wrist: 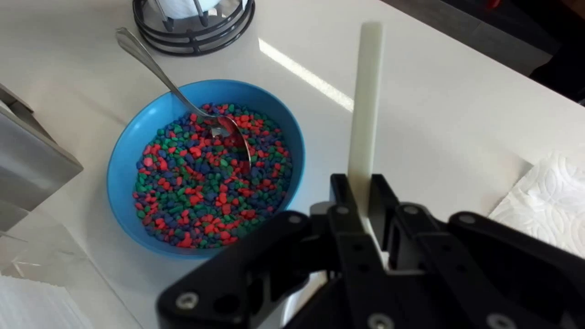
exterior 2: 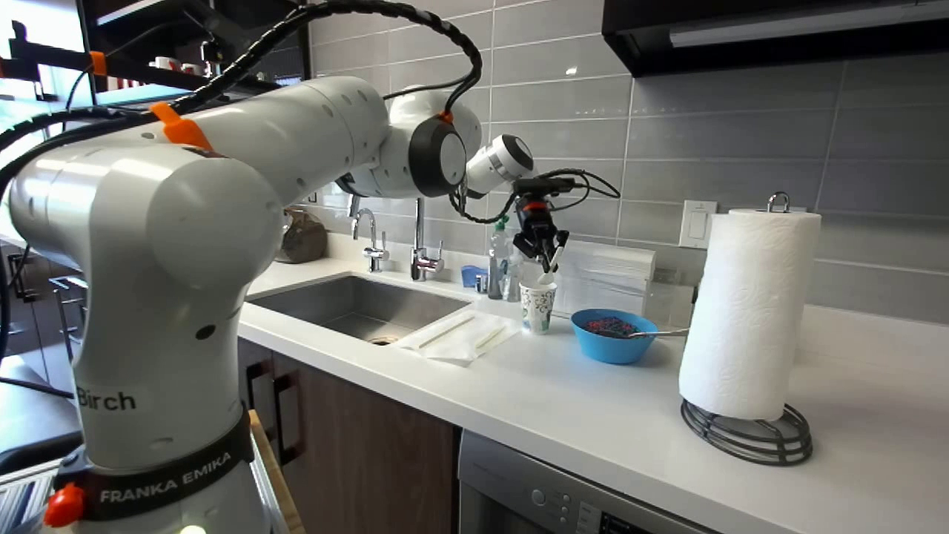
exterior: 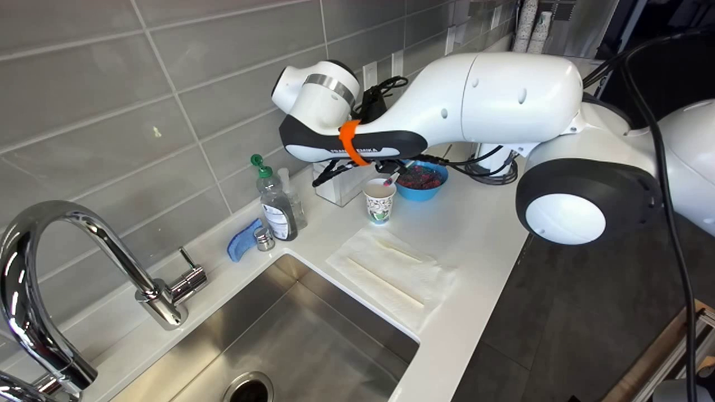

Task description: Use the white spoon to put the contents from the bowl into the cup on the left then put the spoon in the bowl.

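Note:
My gripper [wrist: 358, 187] is shut on the handle of the white spoon [wrist: 368, 91], whose slim pale shaft sticks out past the fingertips. In an exterior view the gripper [exterior 2: 549, 261] points down over the cup [exterior 2: 537, 308], the spoon [exterior 2: 557, 257] slanting in its fingers. Red and blue bits show on the spoon's low end [exterior: 390, 180], right at the rim of the white printed cup [exterior: 379, 207]. Beside the cup stands the blue bowl [wrist: 237, 93], holding red, green and blue pebbles [wrist: 201, 196]. The gripper hides most of the cup in the wrist view.
A metal spoon [wrist: 151, 61] leans in the bowl, its handle over the rim. The paper-towel roll [exterior 2: 752, 319] stands beyond the bowl. A paper sheet with two pale sticks [exterior: 385, 282] lies between cup and sink [exterior: 301, 335]. A soap bottle [exterior: 277, 206] is by the wall.

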Tool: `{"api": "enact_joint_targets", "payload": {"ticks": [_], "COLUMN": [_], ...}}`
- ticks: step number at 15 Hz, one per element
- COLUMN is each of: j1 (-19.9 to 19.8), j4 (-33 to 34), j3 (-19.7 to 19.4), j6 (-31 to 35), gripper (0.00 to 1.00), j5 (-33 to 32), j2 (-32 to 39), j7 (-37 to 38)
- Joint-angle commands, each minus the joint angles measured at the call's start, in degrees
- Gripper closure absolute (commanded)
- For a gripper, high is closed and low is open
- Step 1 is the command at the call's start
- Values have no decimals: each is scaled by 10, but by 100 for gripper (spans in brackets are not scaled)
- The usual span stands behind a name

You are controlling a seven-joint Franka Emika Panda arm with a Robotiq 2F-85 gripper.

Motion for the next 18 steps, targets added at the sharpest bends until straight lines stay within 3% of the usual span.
{"api": "enact_joint_targets", "payload": {"ticks": [1, 18], "j1": [12, 55], "j4": [44, 70], "j3": [-10, -41], "j6": [-8, 23], "gripper": [96, 96], "j5": [-15, -92], "j2": [28, 52], "j7": [-36, -122]}}
